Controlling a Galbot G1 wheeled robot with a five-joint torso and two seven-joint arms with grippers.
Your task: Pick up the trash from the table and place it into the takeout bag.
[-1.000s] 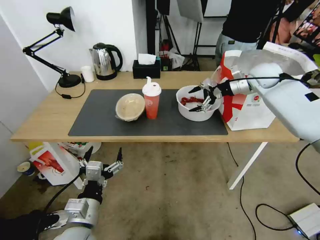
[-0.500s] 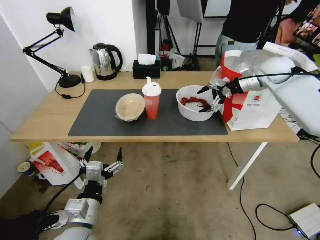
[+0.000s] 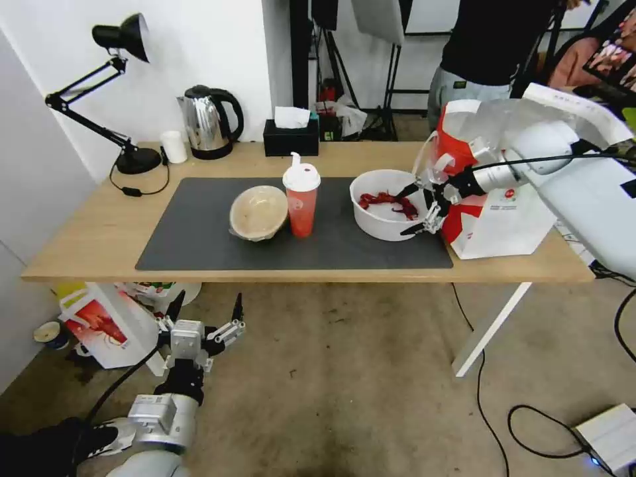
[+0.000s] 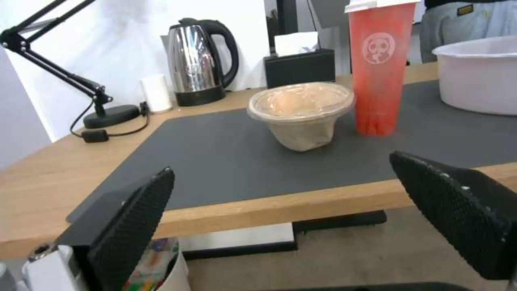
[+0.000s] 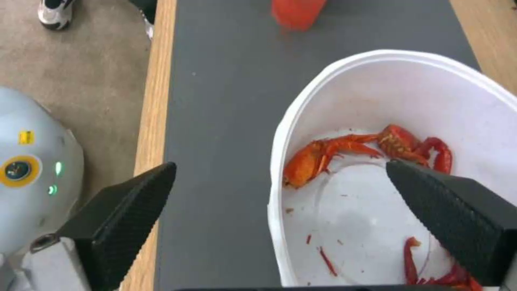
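On the dark grey mat (image 3: pixel 192 232) of the table (image 3: pixel 86 232) stand the trash items: a tan film-covered bowl (image 3: pixel 258 212) (image 4: pixel 299 109), a red cup with a white lid (image 3: pixel 301 199) (image 4: pixel 379 68) and a white bowl (image 3: pixel 377 222) (image 5: pixel 431 93) holding red crayfish shells (image 5: pixel 345 149). My right gripper (image 3: pixel 405 213) (image 5: pixel 280 165) is open across the white bowl's right rim, one finger inside and one outside. The takeout bag (image 3: pixel 490 218) stands just right of it. My left gripper (image 3: pixel 207 311) (image 4: pixel 282 165) hangs open below the table's front edge.
A black desk lamp (image 3: pixel 126 159), a kettle (image 3: pixel 209 122), a small white cup (image 3: pixel 174 146) and a black tissue box (image 3: pixel 291 136) line the back edge. A person stands behind the bag. A smaller white bag (image 3: pixel 106 324) sits on the floor under the table. Cables (image 3: pixel 530 424) lie at the right.
My right gripper has drawn back to the right and slightly down, from over the white bowl's middle to its right rim. The left arm has not moved.
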